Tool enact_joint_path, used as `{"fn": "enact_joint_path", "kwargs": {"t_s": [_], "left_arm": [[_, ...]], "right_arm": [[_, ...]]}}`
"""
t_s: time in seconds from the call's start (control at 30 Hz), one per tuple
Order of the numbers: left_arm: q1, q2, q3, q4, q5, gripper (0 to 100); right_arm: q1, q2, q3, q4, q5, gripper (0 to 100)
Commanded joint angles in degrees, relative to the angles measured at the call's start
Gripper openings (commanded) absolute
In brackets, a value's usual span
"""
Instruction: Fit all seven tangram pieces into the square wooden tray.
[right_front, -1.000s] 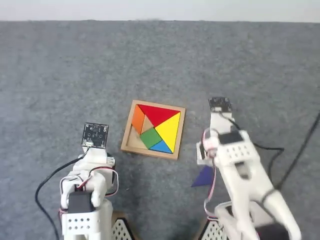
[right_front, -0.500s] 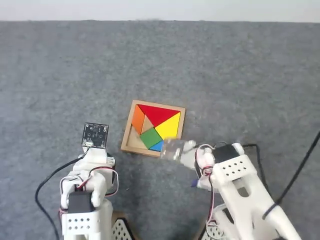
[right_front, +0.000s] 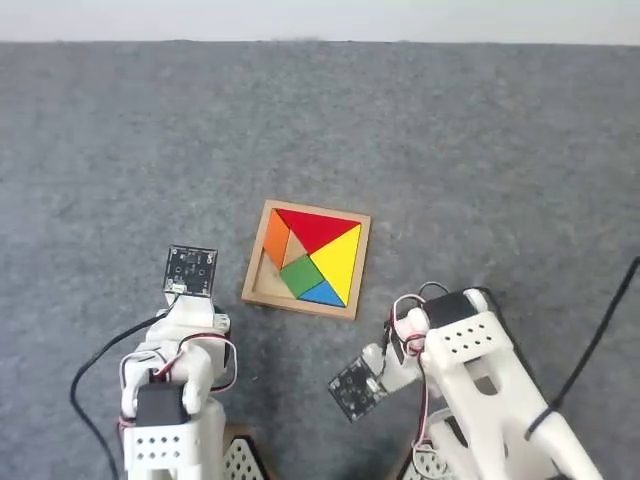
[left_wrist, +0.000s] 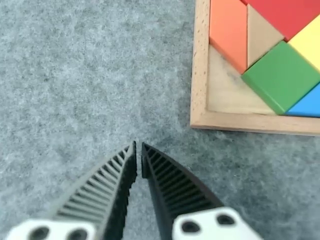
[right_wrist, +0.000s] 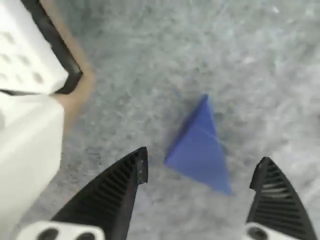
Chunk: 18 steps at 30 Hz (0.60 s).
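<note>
Tangram pieces already fill most of the square wooden tray, which lies on the grey table between the two arms. Six are seated: a red triangle, a yellow triangle, an orange piece, a small tan triangle, a green square and a light blue triangle. One triangular gap shows bare wood in the tray's corner nearest the left arm.

By that count the seventh piece is the dark blue triangle, which lies flat on the table outside the tray. The right hand hangs over it with its jaws spread wide, one on each side, touching nothing.

The left hand sits just off the tray's corner, jaws nearly together and holding nothing.

What seems left is one grasp, a carry to the tray, and a turn so the triangle matches the gap.
</note>
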Motion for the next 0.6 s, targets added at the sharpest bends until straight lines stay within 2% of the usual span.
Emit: {"fn": "enact_joint_path", "kwargs": {"t_s": [0.0,0.17,0.27,0.43,0.57], "left_arm": [[0.35,-0.97,-0.57,0.18,-0.09,2],[0.35,-0.97,-0.57,0.18,-0.09,2],[0.35,-0.97,-0.57,0.18,-0.09,2],[0.35,-0.97,-0.57,0.18,-0.09,2],[0.35,-0.97,-0.57,0.18,-0.09,2]], "right_arm": [[1.1,-0.4,0.7,-2.86,3.78,31.4],[6.99,-0.4,5.1,-10.51,10.73,31.3],[9.98,-0.4,5.45,-11.47,13.36,31.3],[9.1,-0.4,6.86,-12.0,14.33,31.2],[6.11,-0.4,8.35,-12.0,14.33,26.8]]}}
